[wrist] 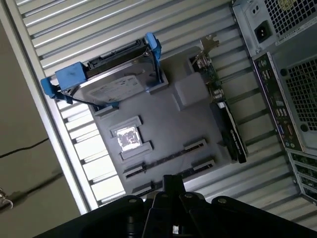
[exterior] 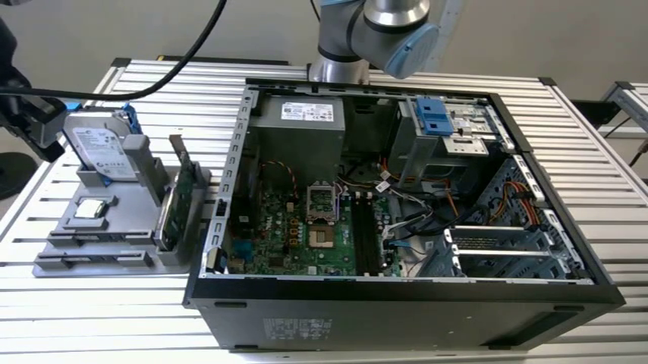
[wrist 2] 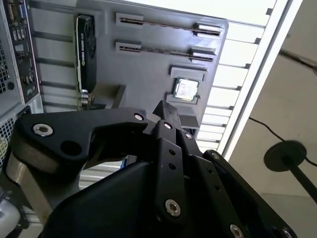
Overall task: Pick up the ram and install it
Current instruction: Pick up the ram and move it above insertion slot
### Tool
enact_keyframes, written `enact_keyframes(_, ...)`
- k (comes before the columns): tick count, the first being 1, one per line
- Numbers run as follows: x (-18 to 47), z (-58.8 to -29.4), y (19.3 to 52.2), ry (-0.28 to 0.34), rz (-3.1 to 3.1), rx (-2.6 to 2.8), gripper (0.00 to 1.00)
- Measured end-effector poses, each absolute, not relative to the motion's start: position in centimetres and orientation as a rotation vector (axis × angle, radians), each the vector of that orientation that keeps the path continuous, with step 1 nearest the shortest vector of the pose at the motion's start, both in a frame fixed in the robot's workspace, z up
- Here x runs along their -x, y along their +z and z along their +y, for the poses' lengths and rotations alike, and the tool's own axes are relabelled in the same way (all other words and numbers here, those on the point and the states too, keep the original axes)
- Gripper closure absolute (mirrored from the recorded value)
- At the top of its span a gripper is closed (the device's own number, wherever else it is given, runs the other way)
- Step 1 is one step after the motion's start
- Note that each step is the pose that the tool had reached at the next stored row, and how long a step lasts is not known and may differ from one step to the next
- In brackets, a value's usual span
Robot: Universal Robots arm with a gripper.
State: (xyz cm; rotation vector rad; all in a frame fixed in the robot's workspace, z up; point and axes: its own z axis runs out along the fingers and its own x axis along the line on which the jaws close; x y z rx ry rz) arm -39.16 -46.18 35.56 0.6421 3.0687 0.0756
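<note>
jaws: their black linkage shows in both wrist views, above the grey tray (wrist 2: 143, 79); i cannot tell whether they are apart or together, nor whether anything sits between them.
exterior view: the open computer case (exterior: 405, 307) lies on the slatted desk (exterior: 91, 326), with the tray (exterior: 102, 267) just beside it on the exterior view's left. the memory sockets (exterior: 365, 231) on the motherboard (exterior: 268, 235) lie close to loose wires (exterior: 410, 208).
risk at the case: a stick brought down there could snag a wire, or meet the socket askew and fail to seat.
second wrist view: a thin dark strip (wrist 2: 158, 23) runs along each of two long slots in the tray.
ram: the strip may be it, seen on edge, but i cannot tell for sure.
neighbours: the processor chip (wrist 2: 185, 89) lies near the slots; the expansion card (wrist 2: 85, 49) stands close by their ends.
risk at the slots: so narrow an edge gives little to hold, and an off-centre grasp could tilt the stick or let it slip.
first wrist view: the hard drive (wrist: 119, 84) with blue rails stands at the end of the tray away from the slots; the card runs along the edge nearest the case.
risk on descent: a badly aimed approach could strike the chip or the card instead.
</note>
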Motion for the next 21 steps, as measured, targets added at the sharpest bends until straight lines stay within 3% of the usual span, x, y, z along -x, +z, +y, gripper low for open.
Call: enact_keyframes(21, 39.22, -46.18, 35.45, 0.075, 3.022, -0.823, 1.00)
